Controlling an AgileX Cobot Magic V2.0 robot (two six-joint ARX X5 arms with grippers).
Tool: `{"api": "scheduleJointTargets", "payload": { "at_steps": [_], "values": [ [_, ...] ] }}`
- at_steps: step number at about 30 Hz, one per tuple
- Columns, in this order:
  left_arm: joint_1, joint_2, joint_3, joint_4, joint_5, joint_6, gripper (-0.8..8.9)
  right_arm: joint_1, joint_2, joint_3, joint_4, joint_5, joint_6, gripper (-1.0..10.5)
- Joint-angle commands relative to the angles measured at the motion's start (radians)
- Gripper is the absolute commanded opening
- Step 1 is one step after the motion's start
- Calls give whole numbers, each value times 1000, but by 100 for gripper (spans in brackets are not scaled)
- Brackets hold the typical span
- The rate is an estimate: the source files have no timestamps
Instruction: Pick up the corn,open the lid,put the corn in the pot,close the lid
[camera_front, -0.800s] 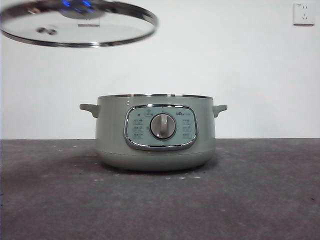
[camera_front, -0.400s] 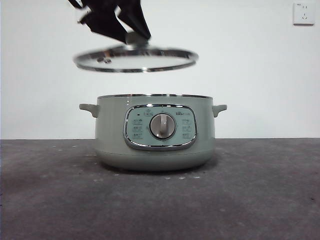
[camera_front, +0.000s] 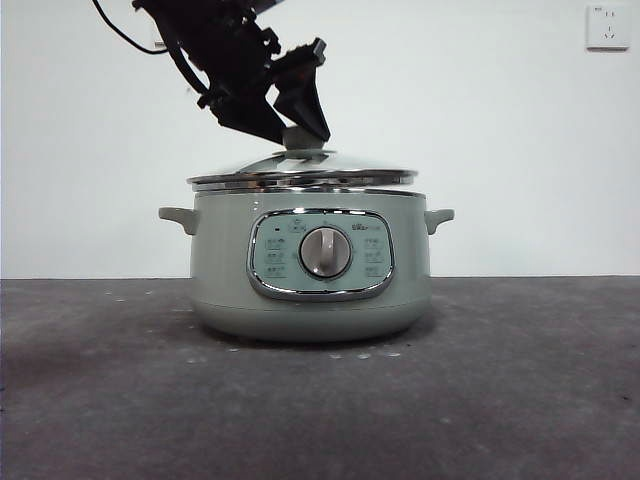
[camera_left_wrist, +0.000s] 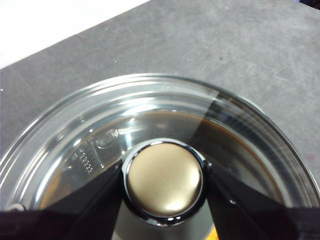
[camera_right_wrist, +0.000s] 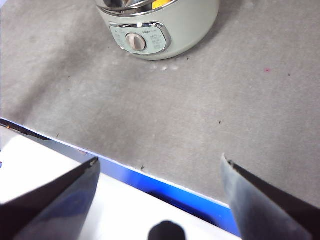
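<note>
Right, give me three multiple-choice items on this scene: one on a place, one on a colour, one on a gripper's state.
1. Where is the round clear glass lid with the steel rim?
A. on the squat sage-green cooking pot
B. flat on the table
C. leaning on the wall

2. What colour shows inside the pot in the right wrist view?
A. red
B. yellow
C. blue

3. What is the left gripper doing?
A. hanging open
B. clamping a pot handle
C. closed on the lid's knob

Answers: 1 A, the rim sits on the pot's top edge in the front view. 2 B, a yellow patch shows under the lid. 3 C, both jaws press the knob's sides.
</note>
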Motion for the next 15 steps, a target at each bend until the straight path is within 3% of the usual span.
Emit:
{"api": "scheduleJointTargets", "payload": {
  "at_steps": [1, 15],
  "values": [
    [-4, 3, 21, 53, 8, -4, -8, 3, -3, -10, -26, 10, 10, 406],
    [-20, 11, 21, 59, 8, -5, -8, 3, -3, -10, -26, 53, 0, 406]
  ]
}}
